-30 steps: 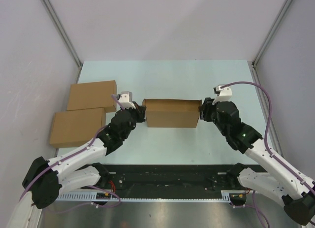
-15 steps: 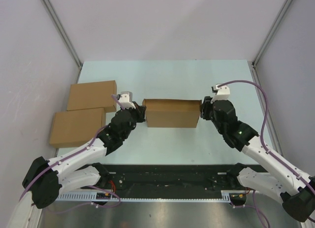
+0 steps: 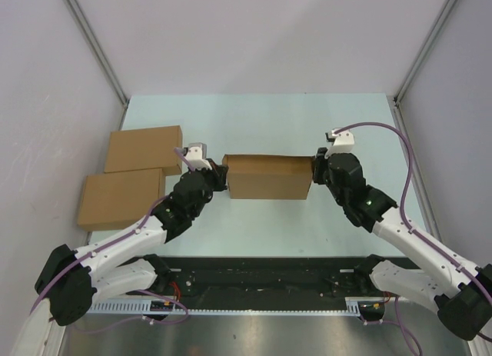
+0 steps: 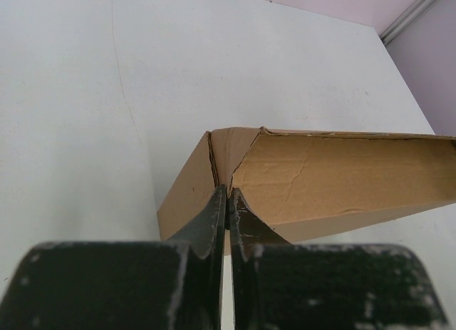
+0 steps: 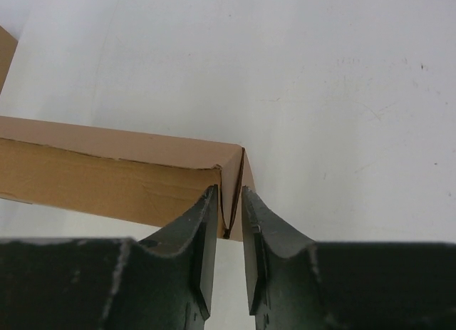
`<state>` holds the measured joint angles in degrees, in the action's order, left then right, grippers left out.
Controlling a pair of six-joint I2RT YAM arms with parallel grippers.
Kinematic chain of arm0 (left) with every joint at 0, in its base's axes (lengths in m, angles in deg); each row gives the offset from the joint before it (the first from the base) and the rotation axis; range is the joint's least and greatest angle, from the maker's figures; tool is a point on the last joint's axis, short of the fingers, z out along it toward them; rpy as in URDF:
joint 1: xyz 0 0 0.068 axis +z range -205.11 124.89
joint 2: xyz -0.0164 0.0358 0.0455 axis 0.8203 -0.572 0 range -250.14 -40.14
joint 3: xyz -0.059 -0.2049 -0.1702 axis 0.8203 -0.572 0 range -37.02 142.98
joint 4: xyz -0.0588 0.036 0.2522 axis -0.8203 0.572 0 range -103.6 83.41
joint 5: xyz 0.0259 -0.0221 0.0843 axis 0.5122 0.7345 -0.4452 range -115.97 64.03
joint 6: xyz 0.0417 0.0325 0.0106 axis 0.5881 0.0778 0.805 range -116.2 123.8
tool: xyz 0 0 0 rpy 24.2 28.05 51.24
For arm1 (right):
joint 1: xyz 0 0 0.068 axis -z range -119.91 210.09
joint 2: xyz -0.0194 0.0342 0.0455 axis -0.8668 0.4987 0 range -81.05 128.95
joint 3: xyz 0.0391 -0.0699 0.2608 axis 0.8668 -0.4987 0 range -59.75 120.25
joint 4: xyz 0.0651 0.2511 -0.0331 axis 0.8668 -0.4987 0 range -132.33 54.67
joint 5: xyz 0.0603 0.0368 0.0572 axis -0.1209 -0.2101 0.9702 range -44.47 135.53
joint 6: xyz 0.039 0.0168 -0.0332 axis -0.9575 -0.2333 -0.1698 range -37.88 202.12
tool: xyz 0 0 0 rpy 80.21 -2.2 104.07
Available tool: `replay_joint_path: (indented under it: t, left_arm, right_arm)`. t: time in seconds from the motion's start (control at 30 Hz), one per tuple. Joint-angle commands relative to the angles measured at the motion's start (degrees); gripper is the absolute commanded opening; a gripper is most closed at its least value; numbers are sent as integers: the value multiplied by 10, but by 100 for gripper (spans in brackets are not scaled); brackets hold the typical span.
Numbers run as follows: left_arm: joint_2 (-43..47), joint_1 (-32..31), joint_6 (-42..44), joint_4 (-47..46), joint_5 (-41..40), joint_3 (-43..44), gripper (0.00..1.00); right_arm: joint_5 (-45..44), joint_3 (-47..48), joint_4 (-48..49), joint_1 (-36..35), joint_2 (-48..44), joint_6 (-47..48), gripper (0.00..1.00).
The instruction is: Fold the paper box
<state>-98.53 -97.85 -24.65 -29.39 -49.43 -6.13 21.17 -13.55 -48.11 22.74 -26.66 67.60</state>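
The paper box (image 3: pixel 269 177) stands mid-table as a brown open-topped tray, its long side facing me. My left gripper (image 3: pixel 223 177) is at its left end, jaws pressed together on the edge of the end wall (image 4: pixel 221 155). In the left wrist view the left gripper (image 4: pixel 228 196) sits where the box (image 4: pixel 342 173) meets that end wall. My right gripper (image 3: pixel 315 171) is at the right end. In the right wrist view the right gripper (image 5: pixel 229 198) straddles the doubled end wall (image 5: pixel 235 180) of the box (image 5: pixel 107 173), jaws narrow but apart, the two layers splayed in a V.
Two finished flat brown boxes (image 3: pixel 144 149) (image 3: pixel 121 198) lie at the left side of the pale table (image 3: pixel 269 121). Grey walls and metal rails bound the table on both sides. The arms' bases and a black rail run along the near edge.
The right gripper's jaws have narrowed around the box's right end wall, and that wrist has edged slightly toward the box. The left arm and the box have not moved.
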Motion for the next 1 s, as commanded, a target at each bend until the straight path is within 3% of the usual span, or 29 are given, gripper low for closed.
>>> replay_joint_path:
  t: [0.0, 0.2, 0.97]
  left_arm:
    - [-15, -5, 6, 80, -4, -6, 5]
    - [-15, -5, 7, 79, -4, -7, 5]
    - [-7, -6, -3, 83, -4, -10, 8]
  right_arm:
    - [-5, 21, 31, 3, 10, 10, 15]
    - [-9, 21, 26, 3, 18, 10, 0]
    - [-27, -62, 20, -16, 2, -36, 0]
